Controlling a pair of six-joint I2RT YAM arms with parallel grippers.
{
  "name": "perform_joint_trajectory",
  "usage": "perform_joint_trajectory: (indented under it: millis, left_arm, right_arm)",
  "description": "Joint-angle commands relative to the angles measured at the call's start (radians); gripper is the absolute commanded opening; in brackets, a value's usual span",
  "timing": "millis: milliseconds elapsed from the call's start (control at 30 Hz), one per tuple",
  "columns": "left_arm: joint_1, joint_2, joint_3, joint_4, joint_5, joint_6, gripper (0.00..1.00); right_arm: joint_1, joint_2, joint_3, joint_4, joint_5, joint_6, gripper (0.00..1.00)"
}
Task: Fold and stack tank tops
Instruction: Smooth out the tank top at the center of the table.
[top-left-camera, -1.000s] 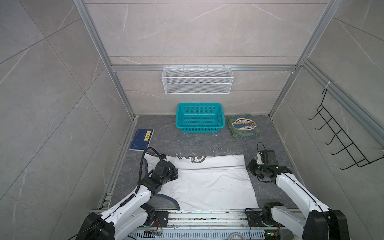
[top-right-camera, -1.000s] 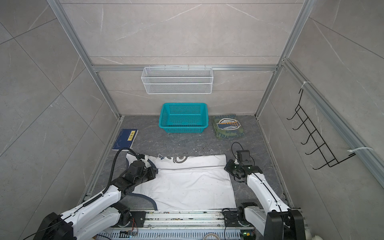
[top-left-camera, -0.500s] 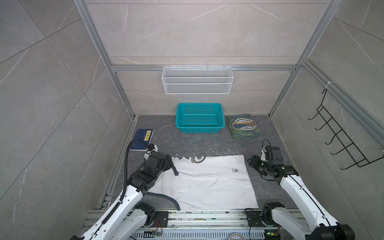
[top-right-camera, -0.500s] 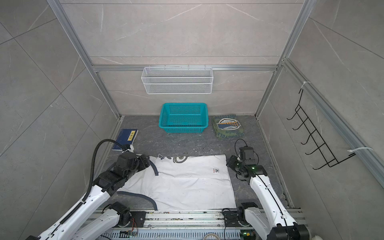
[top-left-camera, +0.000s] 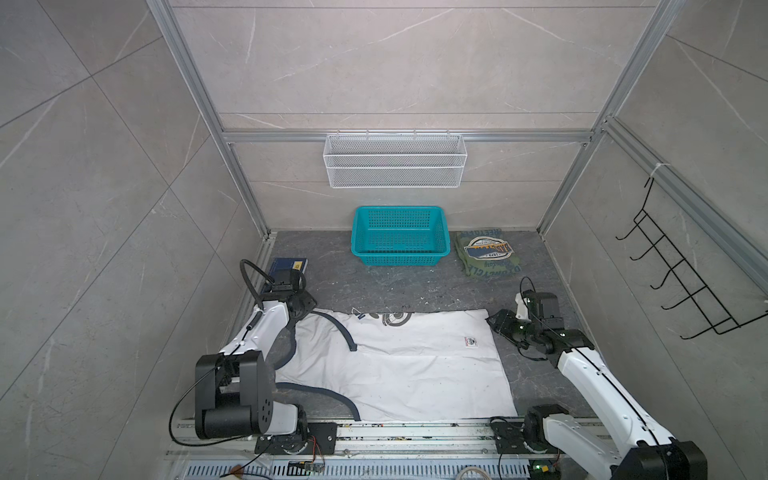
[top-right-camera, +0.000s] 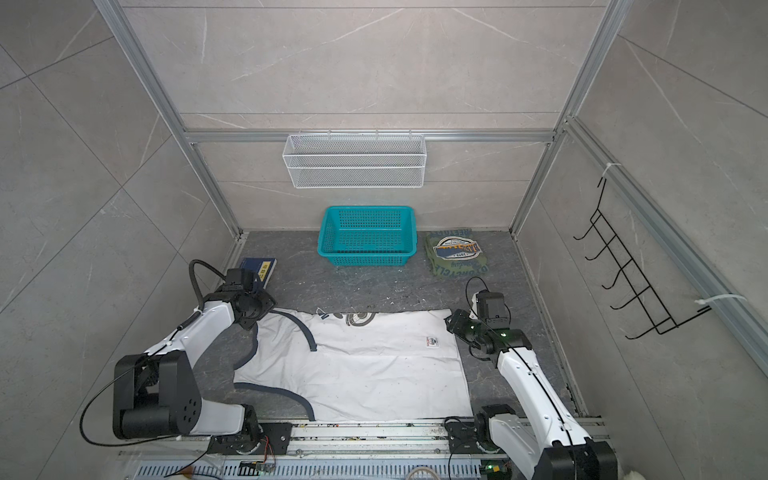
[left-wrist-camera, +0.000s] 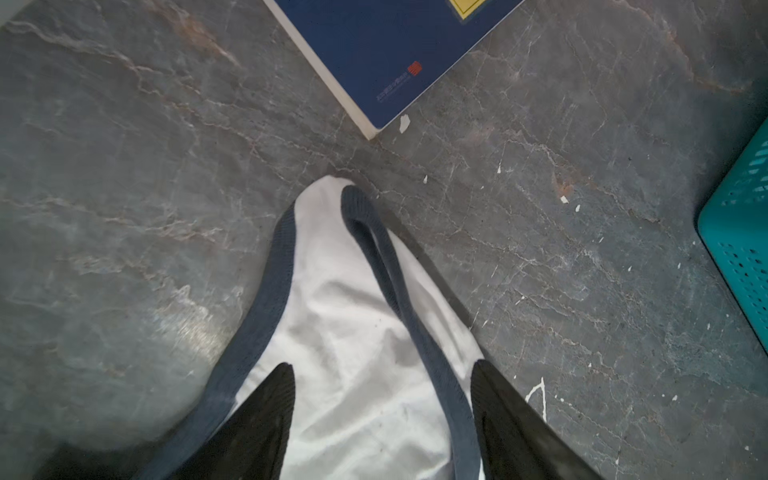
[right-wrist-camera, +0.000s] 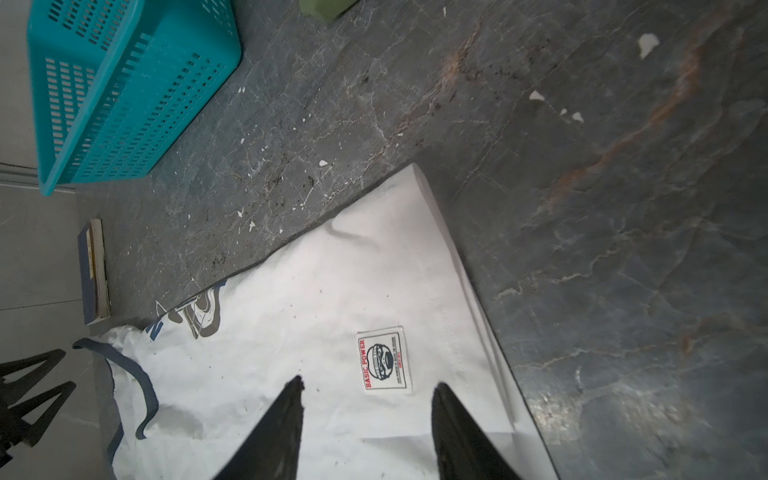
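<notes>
Jaws of the left gripper (left-wrist-camera: 382, 372) stand apart, empty, straddling a shoulder strap of the white tank top (top-left-camera: 415, 365). The strap runs out from between the fingertips, edged in dark navy-grey trim, and ends near a corner of the blue book (left-wrist-camera: 395, 50). The right gripper (right-wrist-camera: 369, 386) is likewise apart and grips nothing. It hangs over the hem end of the same shirt, just beside a small sewn label (right-wrist-camera: 384, 359) reading "BASIC POWER".

In both top views the white tank top lies spread flat on the dark marbled tabletop (top-left-camera: 374, 286) between the two arms. Part of a print peeks out along its far edge. The olive green tank top (top-left-camera: 486, 253) lies well apart at the back, folded, with its badge print facing up, just beside the teal basket (top-left-camera: 399, 260).
</notes>
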Motion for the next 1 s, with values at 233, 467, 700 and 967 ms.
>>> perform_joint_trajectory:
  millis: [233,467,700,967]
  left_arm:
    - [0.039,0.153,0.082,0.077,0.035,-0.015,0.49]
    - [0.048,0.19,0.077,0.086,0.027,-0.011,0.36]
    - [0.051,0.058,-0.006,0.121,0.027,-0.007,0.06]
    - [0.062,-0.256,-0.25,0.181,-0.022,-0.017,0.04]
  right_arm:
    - [0.013,0.066,-0.02,0.09,-0.113,-0.04,0.55]
    - [0.02,0.081,-0.014,0.097,-0.113,-0.036,0.55]
    - [0.024,0.097,-0.006,0.092,-0.11,-0.045,0.55]
    - [0.028,0.128,-0.011,0.108,-0.108,-0.046,0.55]
